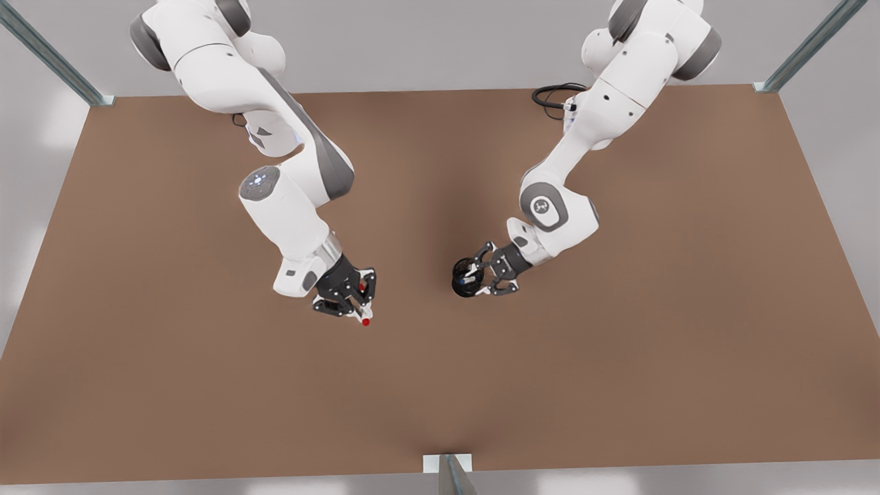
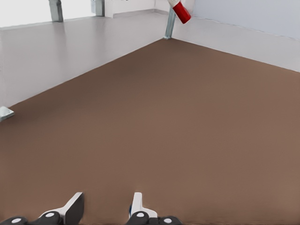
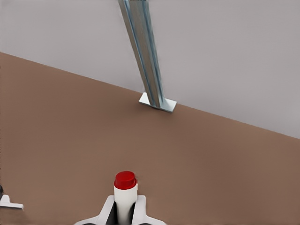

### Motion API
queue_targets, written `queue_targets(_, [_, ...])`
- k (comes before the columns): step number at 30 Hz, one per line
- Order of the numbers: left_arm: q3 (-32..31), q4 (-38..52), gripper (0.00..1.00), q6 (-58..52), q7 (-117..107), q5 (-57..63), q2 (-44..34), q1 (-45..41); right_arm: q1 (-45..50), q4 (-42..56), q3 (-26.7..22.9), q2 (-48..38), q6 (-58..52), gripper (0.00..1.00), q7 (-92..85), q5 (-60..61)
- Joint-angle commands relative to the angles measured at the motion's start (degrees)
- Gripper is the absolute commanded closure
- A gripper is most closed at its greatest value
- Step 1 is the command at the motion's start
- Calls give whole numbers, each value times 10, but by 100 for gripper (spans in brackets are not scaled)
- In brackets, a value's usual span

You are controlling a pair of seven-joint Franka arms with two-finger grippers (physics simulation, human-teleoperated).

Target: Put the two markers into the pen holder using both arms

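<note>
Right now the right gripper [image 1: 355, 307], on the arm at the front view's left, is pinched on the red-capped marker [image 1: 364, 319]; in the right wrist view that marker [image 3: 125, 194] stands out between the two white fingertips [image 3: 107, 209], red cap pointing away from the wrist, above the brown table [image 3: 70, 131]. At the front view's right, the left gripper [image 1: 485, 271] sits at the black mesh pen holder [image 1: 465, 277], with its fingers spread wide, one either side of the cup's near edge. A pale barrel with a dark end, apparently the blue-capped marker [image 1: 468, 279], lies inside the holder, though it is too small to be sure of. The left wrist view shows that gripper's two white-tipped fingers [image 2: 74, 207] held well apart with nothing between them, over bare table, and farther off the red cap [image 2: 181, 11] of the other arm's marker. Holder and red-capped marker are well apart. A metal frame post [image 3: 145, 56] rises from the table's edge.
</note>
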Motion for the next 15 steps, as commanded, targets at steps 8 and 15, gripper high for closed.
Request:
queue_targets(8, [8,164,0,-400,-284,679,-22,252,175,94,-13,91,156,79,281,-79])
queue_targets(15, [10,392,0,-739,-989,1135,-35,219,197,138,-15,153,213,79,315,-193])
